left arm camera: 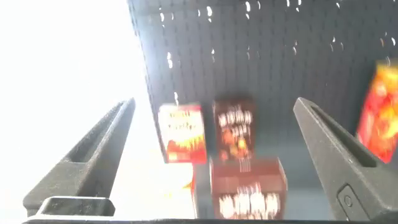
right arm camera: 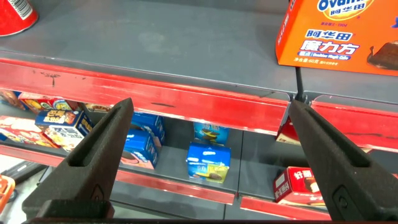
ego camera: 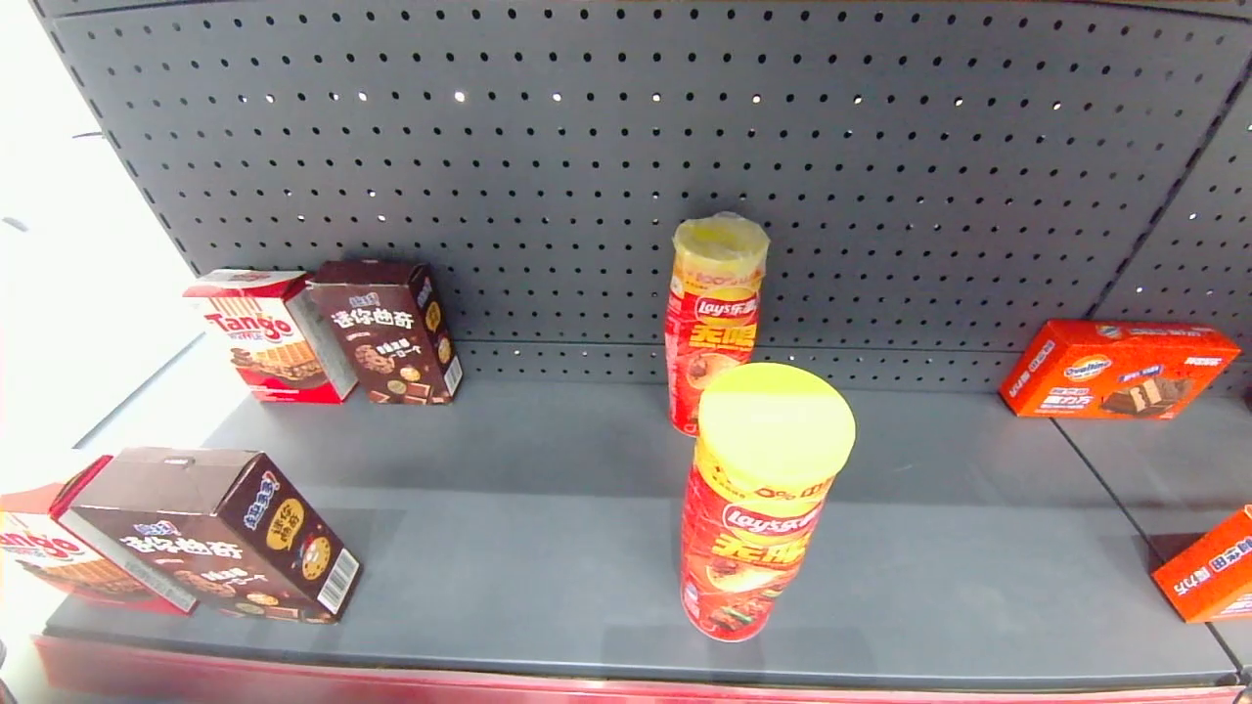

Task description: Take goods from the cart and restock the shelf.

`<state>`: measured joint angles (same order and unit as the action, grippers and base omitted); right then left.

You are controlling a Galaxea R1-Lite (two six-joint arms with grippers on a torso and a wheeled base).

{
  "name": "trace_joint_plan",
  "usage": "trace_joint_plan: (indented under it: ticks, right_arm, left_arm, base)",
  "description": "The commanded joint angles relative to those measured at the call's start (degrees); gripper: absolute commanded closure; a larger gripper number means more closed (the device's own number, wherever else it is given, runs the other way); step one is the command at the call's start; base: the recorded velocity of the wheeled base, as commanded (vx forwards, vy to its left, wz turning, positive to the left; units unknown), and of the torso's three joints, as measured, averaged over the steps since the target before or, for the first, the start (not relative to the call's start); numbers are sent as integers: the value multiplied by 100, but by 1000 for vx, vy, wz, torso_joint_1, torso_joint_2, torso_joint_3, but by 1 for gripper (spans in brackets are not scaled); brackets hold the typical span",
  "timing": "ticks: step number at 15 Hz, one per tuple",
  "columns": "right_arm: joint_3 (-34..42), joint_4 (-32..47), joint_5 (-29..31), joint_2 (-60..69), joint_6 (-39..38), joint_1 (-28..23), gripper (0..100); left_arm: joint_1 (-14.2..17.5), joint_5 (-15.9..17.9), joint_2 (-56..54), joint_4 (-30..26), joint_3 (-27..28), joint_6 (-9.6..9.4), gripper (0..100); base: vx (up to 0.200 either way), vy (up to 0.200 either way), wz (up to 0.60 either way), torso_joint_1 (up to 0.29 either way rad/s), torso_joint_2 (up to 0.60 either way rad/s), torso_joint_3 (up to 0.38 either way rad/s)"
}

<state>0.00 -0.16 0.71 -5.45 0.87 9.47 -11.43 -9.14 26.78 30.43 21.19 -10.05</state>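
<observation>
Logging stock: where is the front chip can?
In the head view, the front chip can stands upright at the middle of the shelf, near its front edge, before the rear can.

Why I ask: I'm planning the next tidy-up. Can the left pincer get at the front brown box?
Probably yes: the left pincer is open and faces the front brown box, with nothing between them.

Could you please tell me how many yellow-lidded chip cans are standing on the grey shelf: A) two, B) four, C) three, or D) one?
A: one chip can stands upright near the front of the shelf, and a second can stands behind it, close to the pegboard.
</observation>
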Motion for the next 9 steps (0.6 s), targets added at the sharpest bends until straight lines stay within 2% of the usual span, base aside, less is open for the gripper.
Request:
trace_joint_plan:
  ticks: [1,2,3,4,5,6,7,8,9]
  right_arm:
    - [0,-2,0,-9,1,2,0]
    - [0,-2,0,-9,1,2,0]
    - [0,-2,0,-9,1,2,0]
    - [0,-2,0,-9,1,2,0]
    - [0,-2,0,-9,1,2,0]
    - [0,-2,0,-9,1,2,0]
    - [0,-2,0,-9,1,2,0]
    - [0,-2,0,-9,1,2,0]
    - [0,-2,0,-9,1,2,0]
  left_arm:
    - [1565,1521,-1281,-406,-950,495,0]
    - [1952,2189,-1536,-810,-1196,618,0]
    - [2101,2523,-1747,-1162,-1407,627,0]
    - [2093,2716,-2133,-1742,-1820,574,0]
    - [2084,2716,-2169,-1856,-1908,530,0]
    - [2075,2637,-2133,-2111,-2110,266,0]
    - [2014,2470,-2133,-2463,-2110,196,0]
    - [1873,2162,-2133,-2753,-2110,126,0]
    - [1618,1793,-2133,-2770,-2110,152,0]
  base:
    - [0,0,0,0,0,0]
    - [0,0,0,0,0,0]
    - [0,0,0,0,0,0]
    - [0,0,0,0,0,0]
    - [0,0,0,0,0,0]
    - [0,0,0,0,0,0]
    - [0,0,0,0,0,0]
    - [0,0,0,0,0,0]
    - [0,0,0,0,0,0]
